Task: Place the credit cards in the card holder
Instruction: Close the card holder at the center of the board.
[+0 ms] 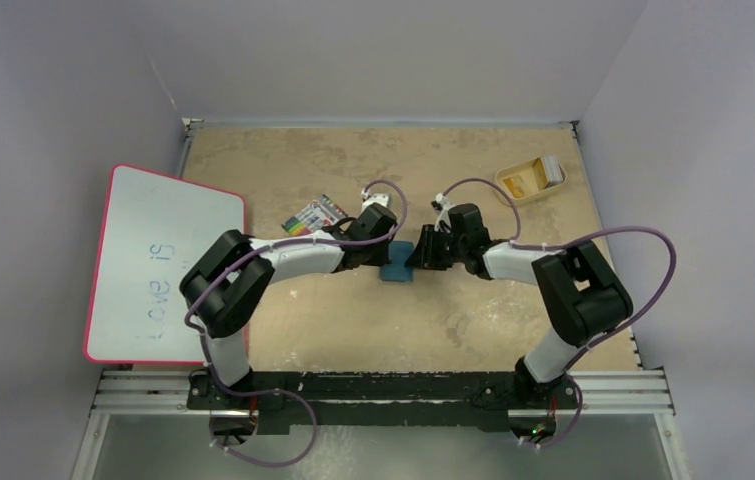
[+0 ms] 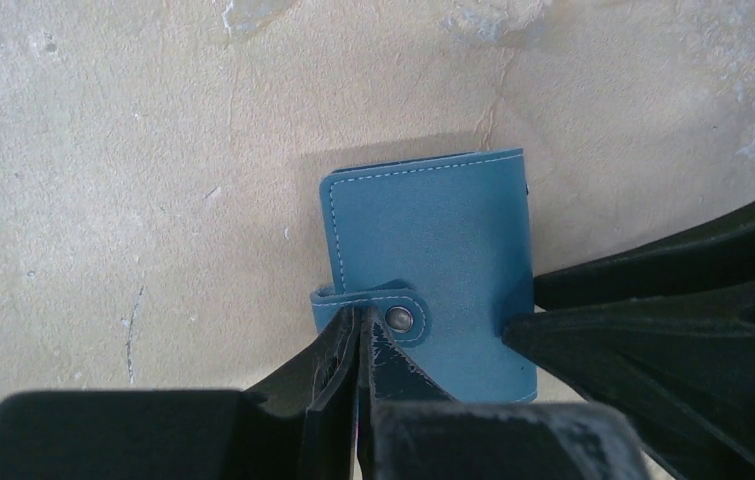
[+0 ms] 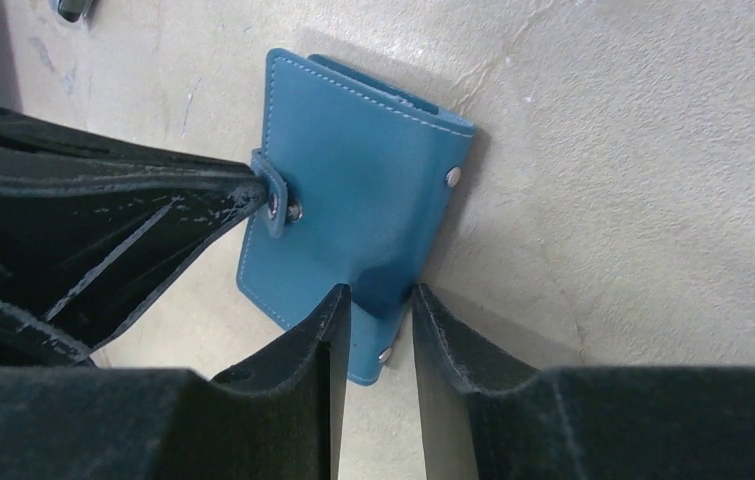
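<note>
Card holder [image 2: 433,240] strap [image 2: 378,298] — pinched in left end effector [image 2: 361,322].

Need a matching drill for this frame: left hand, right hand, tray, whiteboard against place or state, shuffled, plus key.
1 left hand
2 right hand
3 tray
4 whiteboard

A tan, far right
B pinched shut on the snap tab of the card holder
C red-edged, left side
D jaws apart at the card holder's edge

Pairs: 1-B, 2-D, 3-A, 4-C
</note>
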`<state>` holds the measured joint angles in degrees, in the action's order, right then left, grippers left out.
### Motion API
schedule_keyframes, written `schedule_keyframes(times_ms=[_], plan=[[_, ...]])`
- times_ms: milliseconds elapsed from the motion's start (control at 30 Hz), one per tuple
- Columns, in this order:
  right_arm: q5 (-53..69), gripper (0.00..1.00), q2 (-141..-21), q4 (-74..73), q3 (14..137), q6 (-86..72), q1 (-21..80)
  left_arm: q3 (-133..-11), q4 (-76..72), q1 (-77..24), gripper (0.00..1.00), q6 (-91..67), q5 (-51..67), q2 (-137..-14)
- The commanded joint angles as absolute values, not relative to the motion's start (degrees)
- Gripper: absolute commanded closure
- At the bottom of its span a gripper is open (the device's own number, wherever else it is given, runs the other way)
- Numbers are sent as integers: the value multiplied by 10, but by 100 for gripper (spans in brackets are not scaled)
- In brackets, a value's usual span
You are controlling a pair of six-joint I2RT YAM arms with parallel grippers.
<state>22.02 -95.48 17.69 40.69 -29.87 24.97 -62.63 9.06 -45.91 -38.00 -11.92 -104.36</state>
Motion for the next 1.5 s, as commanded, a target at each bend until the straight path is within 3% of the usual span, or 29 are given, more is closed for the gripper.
schedule_keyframes(times_ms=[0,267,1000,1300,1467], plan=[[210,68,-920,140,412,-292,252,-640,69,-461,100,-385,-111,-1055],[210,64,-901,164,419,-304,252,-641,70,-461,100,-385,-111,-1054],[276,71,-1006,217,487,-341,266,-640,66,-462,100,-387,-105,-1064],[267,76,-1023,208,494,-339,275,-639,65,-462,100,-387,-107,-1061],[253,86,-1023,195,498,-333,278,-641,64,-462,100,-388,-105,-1062]])
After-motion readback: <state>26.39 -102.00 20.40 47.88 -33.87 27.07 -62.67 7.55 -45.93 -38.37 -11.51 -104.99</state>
